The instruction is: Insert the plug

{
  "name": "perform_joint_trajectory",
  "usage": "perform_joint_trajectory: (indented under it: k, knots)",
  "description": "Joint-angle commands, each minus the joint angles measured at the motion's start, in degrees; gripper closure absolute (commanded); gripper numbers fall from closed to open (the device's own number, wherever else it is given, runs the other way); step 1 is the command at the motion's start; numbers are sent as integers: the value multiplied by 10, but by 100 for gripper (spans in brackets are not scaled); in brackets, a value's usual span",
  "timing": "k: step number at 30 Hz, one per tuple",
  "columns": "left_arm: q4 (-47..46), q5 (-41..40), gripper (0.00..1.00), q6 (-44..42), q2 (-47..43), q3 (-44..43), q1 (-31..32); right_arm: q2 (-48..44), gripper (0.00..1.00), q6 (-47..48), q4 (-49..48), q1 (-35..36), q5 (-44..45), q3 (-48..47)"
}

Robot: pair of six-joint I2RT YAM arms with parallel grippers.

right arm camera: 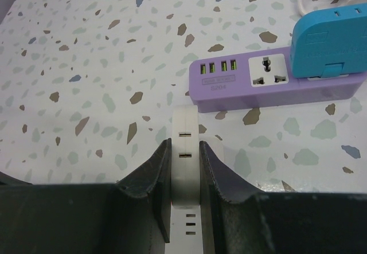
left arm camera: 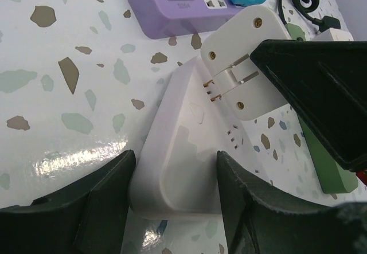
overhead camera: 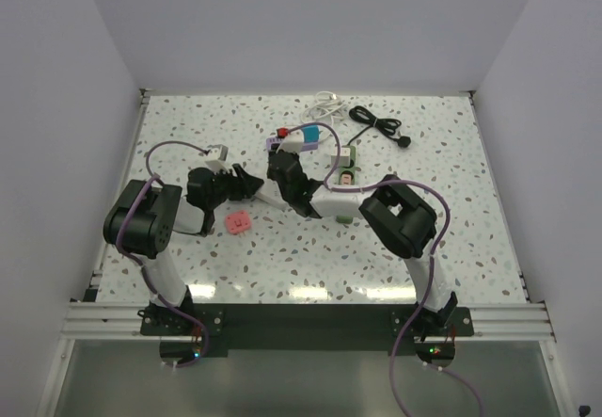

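Top external view: high behind the arm bases, looking steeply down over the whole speckled white surface [overhead camera: 451,238]. Left wrist view: very close, angled down onto the white triangular socket block [left arm camera: 178,151]. Right wrist view: close, low, facing forward. All three share the purple rectangular power strip [overhead camera: 274,141] [left arm camera: 172,4] [right arm camera: 269,82]. Both wrist views share the flat white plug adaptor [left arm camera: 246,53] [right arm camera: 185,145].

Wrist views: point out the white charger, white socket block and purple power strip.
white charger [left arm camera: 235,39]: left wrist view, flat face near its prongs.
white socket block [left arm camera: 183,156]: left wrist view, middle of its top face.
purple power strip [right arm camera: 235,83]: right wrist view, top face beside the USB ports.
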State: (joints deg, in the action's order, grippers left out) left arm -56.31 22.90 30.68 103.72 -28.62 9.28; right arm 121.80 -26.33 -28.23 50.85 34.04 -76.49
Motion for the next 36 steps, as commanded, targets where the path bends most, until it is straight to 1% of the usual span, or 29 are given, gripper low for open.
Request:
perform_joint_trajectory:
  k: [1, 19, 26, 36]
  knots:
    - [0, 7, 39, -40, 0, -16, 3, 42, 100, -6, 132, 25, -28, 26]
    - [-6, 12, 42, -35, 2, -14, -1, 22, 100, -6, 170, 21, 37, 56]
    - [-1, 11, 44, -35, 3, -17, -1, 25, 100, -5, 184, 8, 28, 52]
    - [3, 13, 46, -35, 8, -21, -1, 42, 100, 2, 235, -11, 15, 7]
